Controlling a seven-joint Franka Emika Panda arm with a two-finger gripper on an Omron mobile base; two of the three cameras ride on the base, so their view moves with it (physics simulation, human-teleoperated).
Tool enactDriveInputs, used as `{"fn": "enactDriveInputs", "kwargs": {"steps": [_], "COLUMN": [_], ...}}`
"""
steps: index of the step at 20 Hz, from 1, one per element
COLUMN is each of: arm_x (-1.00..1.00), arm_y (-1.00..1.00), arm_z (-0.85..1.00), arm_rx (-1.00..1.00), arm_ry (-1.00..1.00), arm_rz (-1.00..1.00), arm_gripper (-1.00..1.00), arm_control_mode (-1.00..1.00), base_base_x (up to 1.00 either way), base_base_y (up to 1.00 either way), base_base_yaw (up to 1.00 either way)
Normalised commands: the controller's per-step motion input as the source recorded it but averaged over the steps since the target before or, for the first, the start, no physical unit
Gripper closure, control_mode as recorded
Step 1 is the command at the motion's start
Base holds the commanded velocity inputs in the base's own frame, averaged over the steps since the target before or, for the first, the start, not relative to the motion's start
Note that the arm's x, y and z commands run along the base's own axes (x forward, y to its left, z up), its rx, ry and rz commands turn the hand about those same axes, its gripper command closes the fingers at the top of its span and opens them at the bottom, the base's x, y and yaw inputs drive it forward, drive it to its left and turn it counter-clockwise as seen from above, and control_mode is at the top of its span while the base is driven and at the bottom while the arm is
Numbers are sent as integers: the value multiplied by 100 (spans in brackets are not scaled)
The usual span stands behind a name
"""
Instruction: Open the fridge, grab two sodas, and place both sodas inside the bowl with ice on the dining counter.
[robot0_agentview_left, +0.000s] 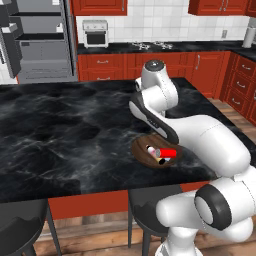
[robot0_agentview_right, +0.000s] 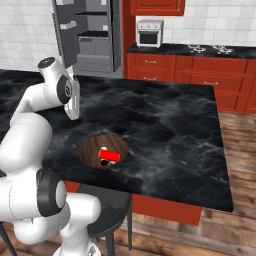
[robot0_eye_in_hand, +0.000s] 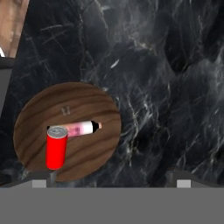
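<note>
The end effector (robot0_eye_in_hand: 112, 183) hangs above the black surface (robot0_eye_in_hand: 166, 87) with its fingers spread wide, holding nothing. Below and left of it sits the wooden bowl (robot0_eye_in_hand: 39, 109). Inside it a red soda (robot0_eye_in_hand: 56, 148) lies touching a pink-and-white bottle with a black neck just beside it.
</note>
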Motion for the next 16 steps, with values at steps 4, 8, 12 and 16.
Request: {"fn": "enactDriveInputs", "kwargs": {"steps": [4, 8, 12, 16], "arm_x": [0, -2, -27, -42], "arm_y": [0, -1, -16, -29], "arm_z": [0, 0, 5, 10], "arm_rx": [0, 1, 8, 12], "arm_ry": [0, -4, -16, -21], "arm_rz": [0, 0, -1, -4], "arm_gripper": [-100, -100, -100, -100], "arm_control_mode": [-100, -100, -100, -100], "base_base_x": [0, 0, 0, 0], "base_base_y": [0, 0, 0, 0], "base_base_yaw": [0, 0, 0, 0]}}
